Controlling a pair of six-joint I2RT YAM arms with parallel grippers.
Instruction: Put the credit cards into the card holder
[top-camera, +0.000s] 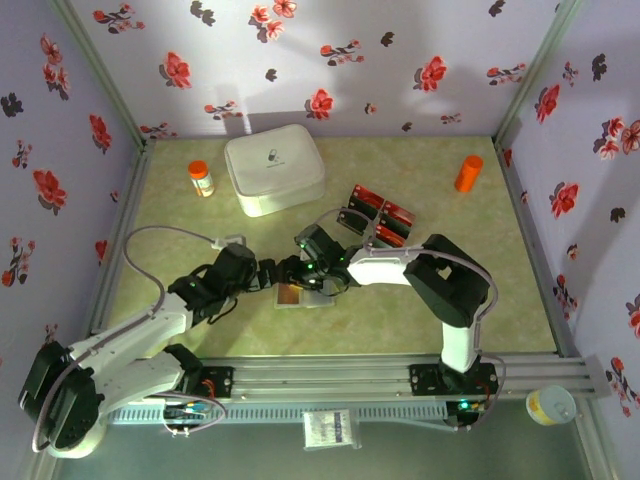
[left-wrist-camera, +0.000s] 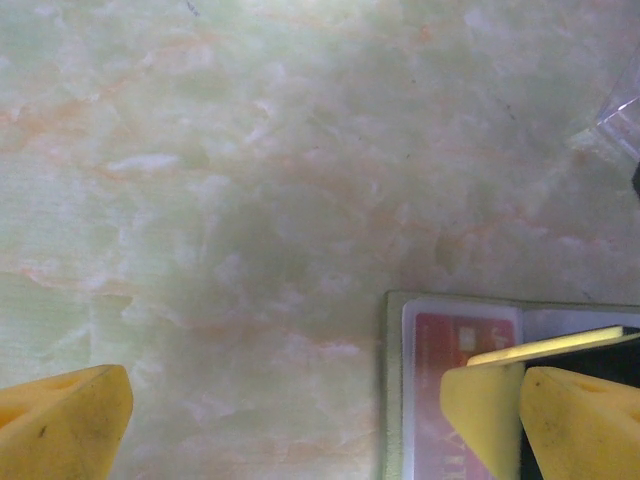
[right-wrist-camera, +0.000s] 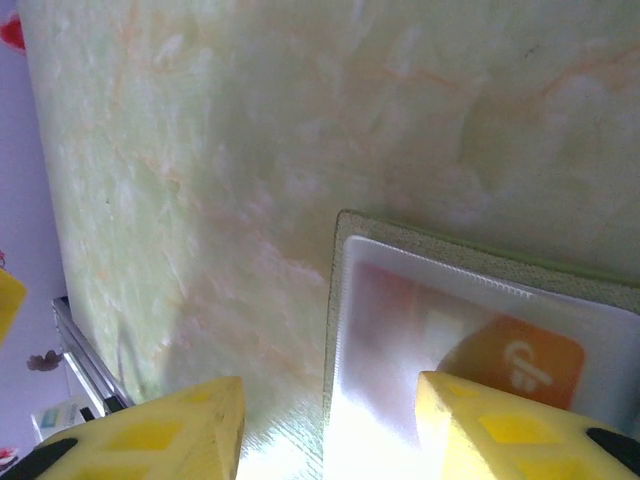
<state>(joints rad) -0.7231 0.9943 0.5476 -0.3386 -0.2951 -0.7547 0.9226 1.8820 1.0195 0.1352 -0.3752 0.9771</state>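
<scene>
— Presently, where is the card holder (top-camera: 293, 295) found, and how are the tools set?

— It is found flat on the worktop (top-camera: 520, 310), towards the middle of the near edge, with a tool set over it from either side. The left tool (left-wrist-camera: 290, 392) is held wide apart. One finger (left-wrist-camera: 480, 410) is seen over the holder's corner, the other well clear over bare surface. The right tool (right-wrist-camera: 330, 395) is likewise seen apart with nothing clamped, and the holder's edge lies beneath the gap. A red card (left-wrist-camera: 450, 350) is noted behind the holder's clear window.

— And the remaining credit cards?

— A group of red and black credit cards (top-camera: 380, 215) is seen beyond the holder and to its right. It lies close beside the right forearm and well apart from the left arm. Its long axis is judged to run diagonally, from far left to near right.

— What follows from that?

— The right arm is judged the nearer for the next pick, and a swing back and to the right would be required. The left tool is judged better placed for steadying the holder. No contact is made by its finger.
</scene>
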